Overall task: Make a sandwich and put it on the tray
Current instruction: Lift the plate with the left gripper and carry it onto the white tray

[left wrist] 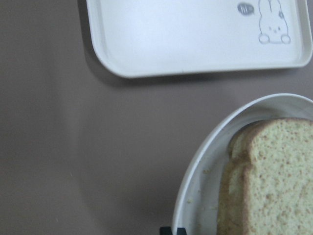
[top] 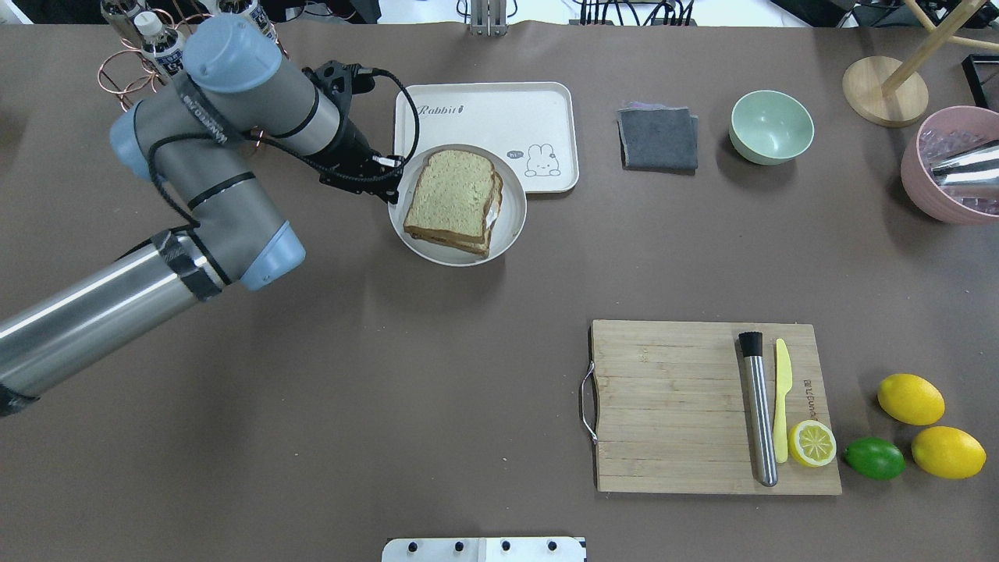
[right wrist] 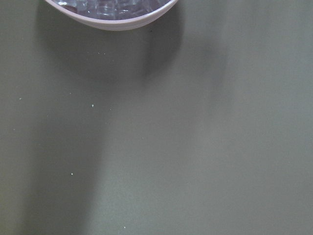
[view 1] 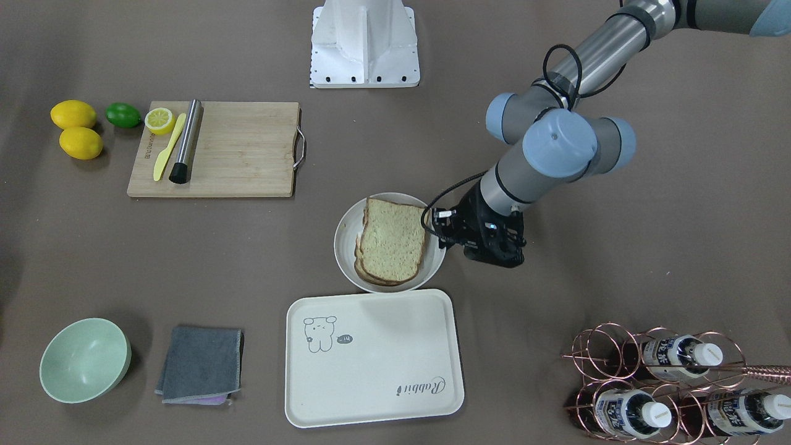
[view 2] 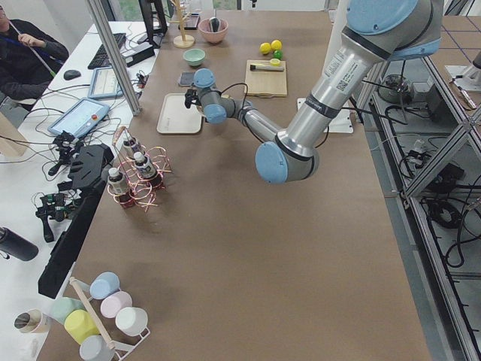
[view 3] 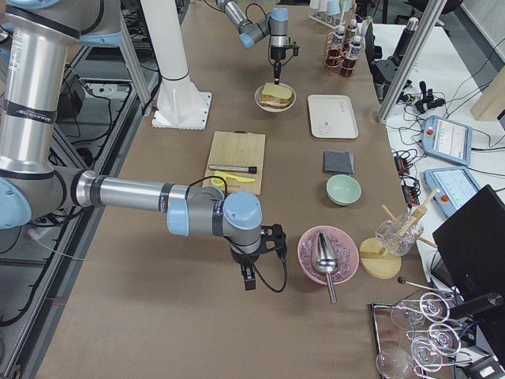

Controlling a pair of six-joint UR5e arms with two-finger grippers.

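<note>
Right gripper (view 3: 249, 283) — exterior right view only.

The sandwich (top: 456, 199) lies on the plate (top: 511, 234), just robot-side of the tray (top: 484, 117) near the counter's far edge. Right of the tray along that edge come a folded cloth (top: 658, 139), a bowl (top: 771, 126), then a larger bowl (top: 925, 191) holding a scoop (top: 968, 168) at the right edge. A bottle rack (view 1: 602, 346) stands in the far left corner. Toward the near right corner a cutting board (top: 671, 406) bears a muddler (top: 759, 410), knife (top: 781, 398) and lemon half (top: 812, 443). A lime (top: 874, 458) and two lemons (top: 911, 399) lie right of it.
</note>
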